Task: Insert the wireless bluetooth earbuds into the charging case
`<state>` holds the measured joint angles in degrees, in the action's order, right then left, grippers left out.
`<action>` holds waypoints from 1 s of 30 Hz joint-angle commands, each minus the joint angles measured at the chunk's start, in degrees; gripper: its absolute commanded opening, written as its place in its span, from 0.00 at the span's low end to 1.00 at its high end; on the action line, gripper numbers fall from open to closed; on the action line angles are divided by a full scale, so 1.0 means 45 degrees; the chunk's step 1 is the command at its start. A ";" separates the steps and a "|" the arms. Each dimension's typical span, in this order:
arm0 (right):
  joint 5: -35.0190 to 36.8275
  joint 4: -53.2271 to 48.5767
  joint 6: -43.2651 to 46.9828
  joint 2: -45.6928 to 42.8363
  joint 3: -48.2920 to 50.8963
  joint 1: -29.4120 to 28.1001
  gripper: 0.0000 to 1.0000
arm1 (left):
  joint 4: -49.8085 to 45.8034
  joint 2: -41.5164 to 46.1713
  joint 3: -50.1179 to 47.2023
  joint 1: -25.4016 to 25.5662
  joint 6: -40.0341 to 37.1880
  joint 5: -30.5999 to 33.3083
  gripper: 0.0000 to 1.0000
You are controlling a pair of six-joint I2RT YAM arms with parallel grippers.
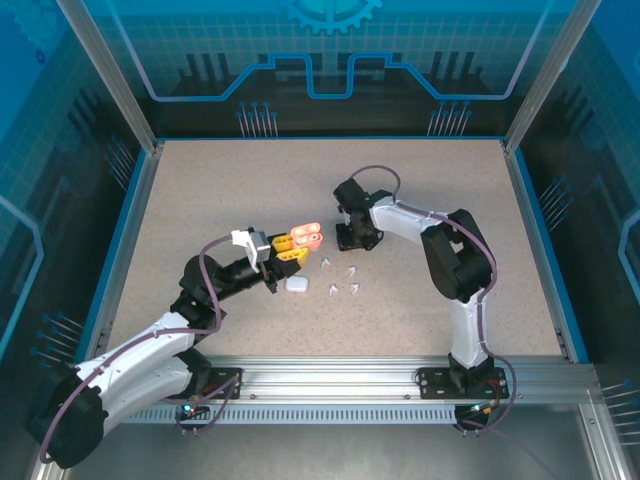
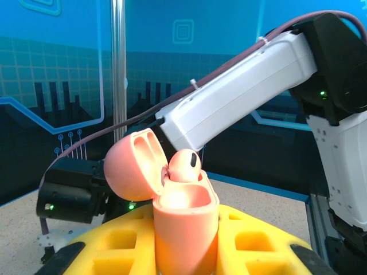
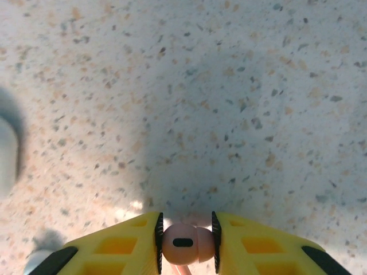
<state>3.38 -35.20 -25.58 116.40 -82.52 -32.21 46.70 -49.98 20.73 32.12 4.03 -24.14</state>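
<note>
My left gripper (image 1: 289, 246) is shut on a salmon-pink charging case (image 2: 186, 223), held upright off the table between the yellow fingers (image 2: 106, 249). The case's lid (image 2: 129, 166) is flipped open to the left, and one pink earbud (image 2: 184, 165) sits in the far socket; the near socket looks empty. My right gripper (image 3: 185, 243) is shut on a second pink earbud (image 3: 186, 243), pinched by the black pads just above the speckled table. In the top view the right gripper (image 1: 357, 238) hangs just right of the pink case (image 1: 308, 234). Several white earbuds (image 1: 352, 271) lie loose on the table.
A shut white case (image 1: 298, 285) lies on the table just in front of the left gripper, and it appears as a blur (image 3: 7, 150) at the left edge of the right wrist view. Blue rails and glass walls (image 1: 128, 215) border the speckled table.
</note>
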 commanded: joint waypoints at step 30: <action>-0.0071 0.9919 -0.0624 -1.4209 0.8000 -0.1748 0.29 | 0.4064 -0.4749 0.1149 0.2668 -0.0467 0.4191 0.00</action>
<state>0.30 5.02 -29.36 54.13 -47.55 -37.65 59.07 -69.97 23.35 42.61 4.01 -8.69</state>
